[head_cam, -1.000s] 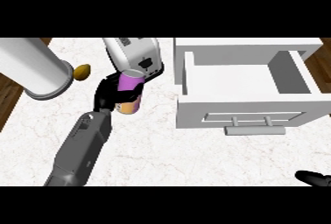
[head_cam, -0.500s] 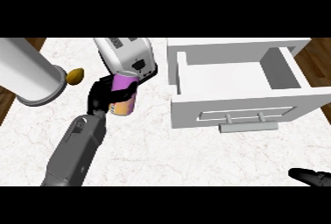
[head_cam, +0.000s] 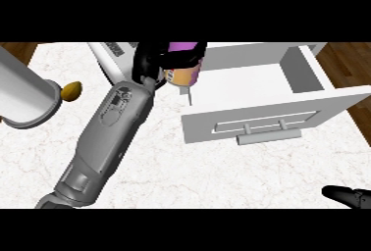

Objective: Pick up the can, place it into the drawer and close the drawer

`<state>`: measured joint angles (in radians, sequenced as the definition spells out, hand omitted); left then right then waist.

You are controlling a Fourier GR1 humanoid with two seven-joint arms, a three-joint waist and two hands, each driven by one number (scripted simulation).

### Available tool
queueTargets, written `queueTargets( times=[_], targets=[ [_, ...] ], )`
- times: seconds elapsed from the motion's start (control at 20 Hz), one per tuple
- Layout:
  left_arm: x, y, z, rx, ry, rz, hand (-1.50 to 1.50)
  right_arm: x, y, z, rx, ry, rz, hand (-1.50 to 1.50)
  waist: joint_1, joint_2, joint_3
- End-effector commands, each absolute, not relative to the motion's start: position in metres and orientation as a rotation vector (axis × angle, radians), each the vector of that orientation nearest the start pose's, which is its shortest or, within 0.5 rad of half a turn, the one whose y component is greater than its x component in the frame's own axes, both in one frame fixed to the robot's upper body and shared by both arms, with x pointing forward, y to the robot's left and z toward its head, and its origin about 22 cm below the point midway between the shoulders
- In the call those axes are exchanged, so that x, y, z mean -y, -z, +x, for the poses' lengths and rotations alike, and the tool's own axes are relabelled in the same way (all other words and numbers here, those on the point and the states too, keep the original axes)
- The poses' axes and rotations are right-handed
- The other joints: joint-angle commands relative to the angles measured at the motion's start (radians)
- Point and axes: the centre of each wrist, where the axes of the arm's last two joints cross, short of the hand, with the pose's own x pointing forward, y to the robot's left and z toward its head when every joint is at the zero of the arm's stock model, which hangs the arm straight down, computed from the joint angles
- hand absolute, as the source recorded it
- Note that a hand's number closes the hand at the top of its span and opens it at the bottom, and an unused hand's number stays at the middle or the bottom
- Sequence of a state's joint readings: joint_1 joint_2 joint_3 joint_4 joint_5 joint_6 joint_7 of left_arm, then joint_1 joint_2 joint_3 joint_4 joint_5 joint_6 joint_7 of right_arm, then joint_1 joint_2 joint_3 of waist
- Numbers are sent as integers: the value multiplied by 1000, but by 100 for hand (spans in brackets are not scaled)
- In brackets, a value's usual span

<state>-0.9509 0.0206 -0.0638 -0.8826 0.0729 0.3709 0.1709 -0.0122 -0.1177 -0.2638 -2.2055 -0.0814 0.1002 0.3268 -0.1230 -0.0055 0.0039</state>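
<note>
Left hand [head_cam: 153, 61] is curled round the can [head_cam: 185, 66], holding it up at about 12 o'clock in the head view, right at the drawer's left wall. Can shows a purple top and orange-yellow body; it looks light, rigid and smooth-sided, so likely slippery. A wrap round the mid-body, as now, is the sensible hold. Drawer [head_cam: 261, 110] is pulled open at 1–3 o'clock, white, handle on the front panel at roughly 3 o'clock from centre; the inside looks bare, so plenty of room to set the can down. Watch the left wall edge: the can sits just over or beside it, can't tell which, and needs to clear it going right. White box [head_cam: 112, 56] is just behind the hand at 11 o'clock, cylinder [head_cam: 25, 93] at 9 o'clock, small brown thing [head_cam: 70, 91] beside it. Right hand [head_cam: 349, 196] rests at 4 o'clock near the edge; can't tell its state.
</note>
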Motion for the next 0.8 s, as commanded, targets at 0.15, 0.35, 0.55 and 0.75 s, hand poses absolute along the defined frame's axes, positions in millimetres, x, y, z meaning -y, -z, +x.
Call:
queueTargets(
  times=[0.15, 0.35, 0.55, 0.75],
  targets=[
    [-5, -243, 419, 1690, 171, 61, 150, 281, -162, 188, 1897, -4, -223, -150, 22, 20, -2],
    [5, -246, 425, 1703, 124, 120, -150, 292, -169, 183, 1912, -14, -232, -150, 11, 25, -1],
    [12, -248, 428, 1712, 102, 171, -150, 289, -172, 194, 1928, -28, -248, -150, 9, 30, -1],
    [14, -248, 430, 1719, 84, 169, -150, 283, -179, 196, 1966, -116, -324, -150, 10, 32, -1]
  ],
)
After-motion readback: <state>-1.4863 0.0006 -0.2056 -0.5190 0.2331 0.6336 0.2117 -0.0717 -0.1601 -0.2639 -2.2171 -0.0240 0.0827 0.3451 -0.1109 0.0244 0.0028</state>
